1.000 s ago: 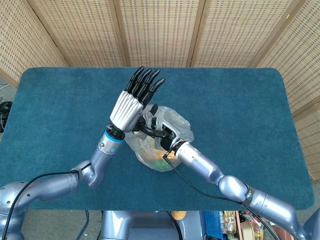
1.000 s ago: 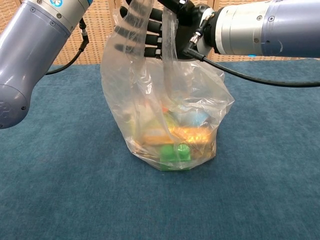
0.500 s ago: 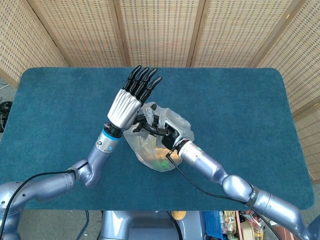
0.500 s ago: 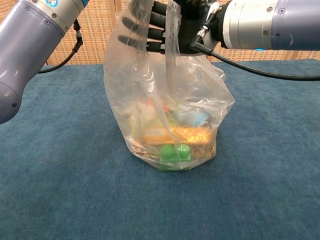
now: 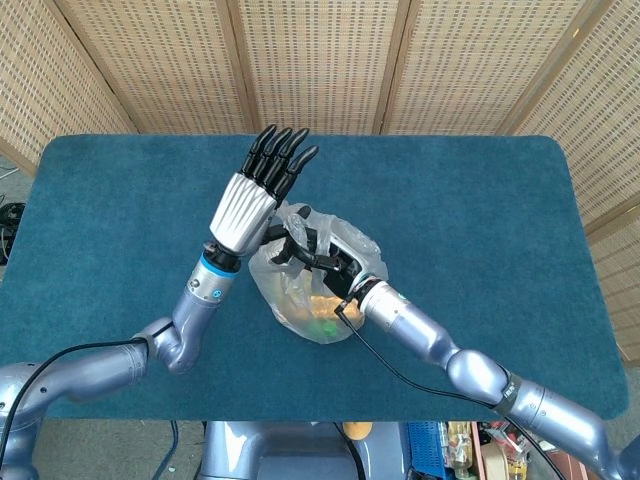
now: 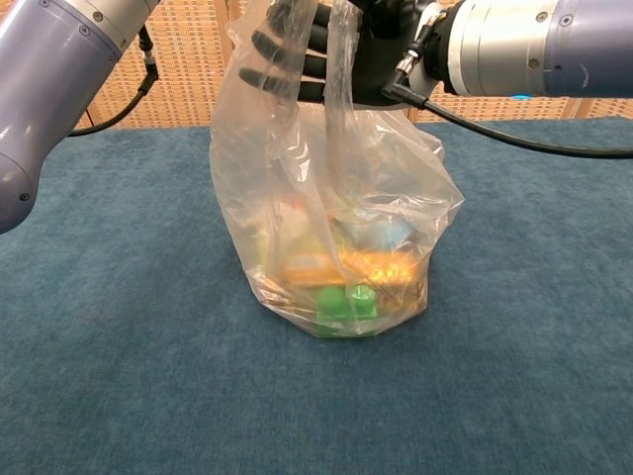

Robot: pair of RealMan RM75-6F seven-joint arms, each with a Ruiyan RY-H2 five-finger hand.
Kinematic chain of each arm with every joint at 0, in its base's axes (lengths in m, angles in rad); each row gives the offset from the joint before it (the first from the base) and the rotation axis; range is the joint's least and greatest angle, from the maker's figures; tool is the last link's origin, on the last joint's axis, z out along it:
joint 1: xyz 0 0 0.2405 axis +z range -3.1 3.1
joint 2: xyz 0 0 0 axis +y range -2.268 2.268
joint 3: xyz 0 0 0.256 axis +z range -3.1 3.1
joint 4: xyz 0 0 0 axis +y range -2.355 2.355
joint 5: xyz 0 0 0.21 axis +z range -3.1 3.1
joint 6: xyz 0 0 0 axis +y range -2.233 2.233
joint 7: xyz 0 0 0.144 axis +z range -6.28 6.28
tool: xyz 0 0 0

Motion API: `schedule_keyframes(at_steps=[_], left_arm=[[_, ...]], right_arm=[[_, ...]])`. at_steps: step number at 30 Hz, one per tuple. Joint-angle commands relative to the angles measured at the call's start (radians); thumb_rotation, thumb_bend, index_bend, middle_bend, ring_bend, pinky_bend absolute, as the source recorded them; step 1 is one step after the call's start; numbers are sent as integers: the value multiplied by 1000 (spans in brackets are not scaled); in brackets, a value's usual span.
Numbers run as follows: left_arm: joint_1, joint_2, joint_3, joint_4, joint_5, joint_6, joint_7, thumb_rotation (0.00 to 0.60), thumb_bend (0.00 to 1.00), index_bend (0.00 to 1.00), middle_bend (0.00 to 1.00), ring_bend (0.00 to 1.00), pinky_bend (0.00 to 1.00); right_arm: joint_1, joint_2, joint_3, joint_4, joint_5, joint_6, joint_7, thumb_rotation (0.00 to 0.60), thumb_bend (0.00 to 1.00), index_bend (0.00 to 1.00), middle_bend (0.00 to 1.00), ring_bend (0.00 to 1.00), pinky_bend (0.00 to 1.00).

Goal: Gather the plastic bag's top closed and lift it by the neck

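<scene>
A clear plastic bag (image 5: 298, 300) stands on the blue table (image 5: 480, 220) with a green block (image 6: 346, 305) and an orange packet (image 6: 381, 265) inside. My right hand (image 5: 312, 250) reaches in from the lower right and grips the bunched top of the bag (image 6: 336, 198); in the chest view this hand (image 6: 374, 47) sits at the frame's top edge. My left hand (image 5: 252, 200) is upright beside the bag's left side, its dark fingers (image 5: 280, 155) straight and together, holding nothing. My right hand's fingers show through the film. The bag's base rests on the table.
Woven screens (image 5: 320, 60) close off the far side of the table. The blue cloth (image 6: 119, 346) stretches wide on all sides of the bag. A black cable (image 5: 385, 370) hangs from my right forearm over the near edge.
My left hand has drifted to the left, away from the bag's neck. My right hand has pulled the gathered top slightly higher; the base has not moved.
</scene>
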Motion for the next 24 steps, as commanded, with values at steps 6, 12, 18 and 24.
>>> schedule_keyframes(at_steps=[6,12,18,24], left_arm=[[13,70,-1,-71,-24,-49,14,600,210,0,0,0,0],[24,100,-7,-100,-41,-62,6,600,206,0,0,0,0],[33,145,0,-122,-53,-101,-14,600,140,0,0,0,0],[43,221,11,-189,-83,-181,-28,600,89,0,0,0,0]], right_arm=[[-12,7,13,-4,-5,-8,7,600,538,557,677,498,307],[-17,9,14,-5,-9,-12,9,600,543,556,678,498,306],[-20,11,13,-2,-11,-10,9,600,543,556,679,498,307],[-20,15,12,2,-10,-5,10,600,542,557,678,498,306]])
